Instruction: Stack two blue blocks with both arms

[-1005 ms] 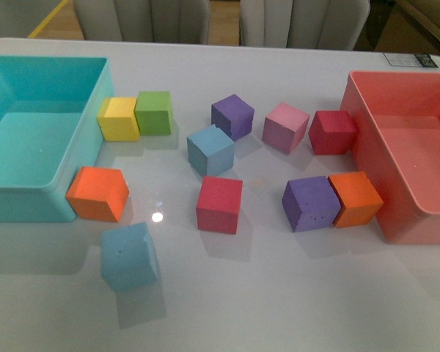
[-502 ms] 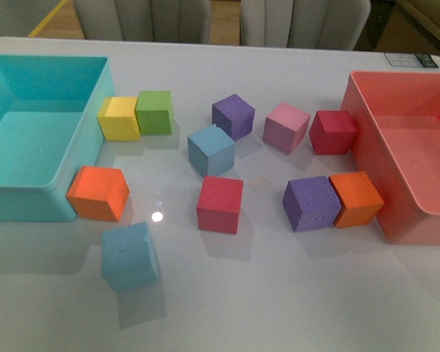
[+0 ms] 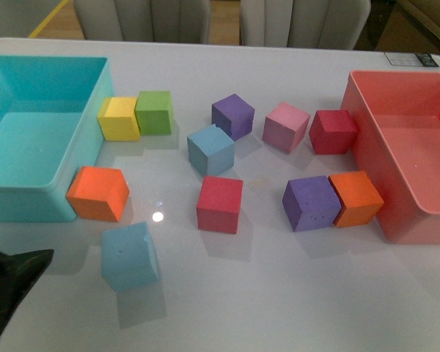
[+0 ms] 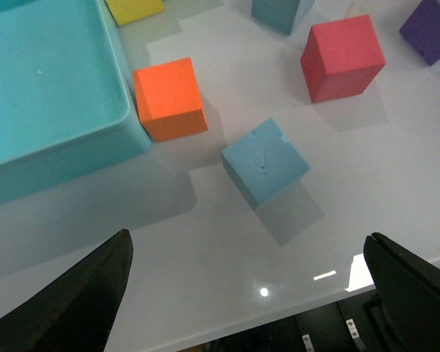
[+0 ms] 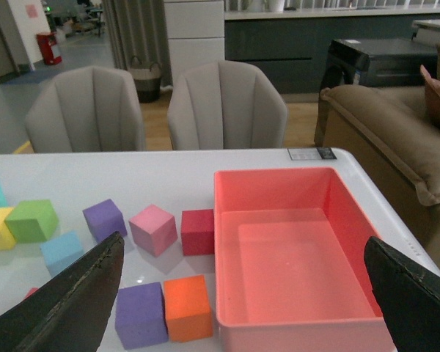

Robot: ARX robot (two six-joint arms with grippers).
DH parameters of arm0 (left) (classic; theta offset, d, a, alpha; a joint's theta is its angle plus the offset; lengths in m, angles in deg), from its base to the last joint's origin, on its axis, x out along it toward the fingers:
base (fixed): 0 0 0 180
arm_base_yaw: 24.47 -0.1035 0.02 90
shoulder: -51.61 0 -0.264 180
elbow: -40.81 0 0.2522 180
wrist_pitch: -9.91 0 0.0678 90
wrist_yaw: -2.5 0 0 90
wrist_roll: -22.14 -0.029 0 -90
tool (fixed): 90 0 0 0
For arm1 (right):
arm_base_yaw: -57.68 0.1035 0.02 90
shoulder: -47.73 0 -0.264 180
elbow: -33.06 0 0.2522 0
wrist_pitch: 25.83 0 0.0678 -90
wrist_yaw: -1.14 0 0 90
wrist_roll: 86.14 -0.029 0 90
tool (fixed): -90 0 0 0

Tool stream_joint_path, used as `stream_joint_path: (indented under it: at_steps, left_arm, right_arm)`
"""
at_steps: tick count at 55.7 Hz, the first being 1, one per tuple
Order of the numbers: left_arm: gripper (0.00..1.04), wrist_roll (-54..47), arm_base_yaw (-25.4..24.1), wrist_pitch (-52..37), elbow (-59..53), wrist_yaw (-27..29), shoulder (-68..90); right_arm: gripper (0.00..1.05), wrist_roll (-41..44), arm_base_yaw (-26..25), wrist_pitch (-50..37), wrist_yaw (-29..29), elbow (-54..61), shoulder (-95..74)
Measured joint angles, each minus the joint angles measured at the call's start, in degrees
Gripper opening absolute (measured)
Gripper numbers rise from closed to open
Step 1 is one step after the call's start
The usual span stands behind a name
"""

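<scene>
The left pincer (image 4: 247, 236) is spread wide with nothing between its fingers. It hangs over bare bench (image 3: 293, 293) near the front-left edge, and the front view catches only its black tip in the lower corner. Just beyond it the near blue block (image 3: 129, 257) rests on the bench, turned askew and touching nothing. Past that block an orange cube (image 3: 97, 193) sits just beside the near corner of the teal bin (image 3: 22, 205), and a red cube (image 3: 220, 204) lies to the right. The far blue block (image 3: 210, 149) sits mid-bench behind the red cube, close beside a purple cube (image 3: 232, 116). The two blue ones are well apart, neither on the other.

The right pincer (image 5: 243, 242) is also wide apart and empty, held high over the bench's right side, looking down on the red bin (image 5: 301, 174).
</scene>
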Motion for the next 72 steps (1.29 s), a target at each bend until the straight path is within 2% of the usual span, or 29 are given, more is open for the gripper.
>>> stream_joint_path:
  at_steps: [19,34,56,72]
  left_arm:
    - [0.96,13.25,4.70,-4.07,7.74,4.57,24.22]
    - [0.96,18.60,7.37,-5.62,12.48,5.95,35.21]
    - [0.96,20.57,8.68,-5.79,16.63,6.38,41.13]
    - [0.96,24.09,8.20,-1.84,21.40,5.81,44.22]
  right_arm:
    - [0.96,0.00,0.00,0.00,0.00,0.00,0.00]
    - [0.96,0.00,0.00,0.00,0.00,0.00,0.00]
    - [0.96,0.00,0.00,0.00,0.00,0.00,0.00]
    - [0.96,0.00,0.00,0.00,0.00,0.00,0.00]
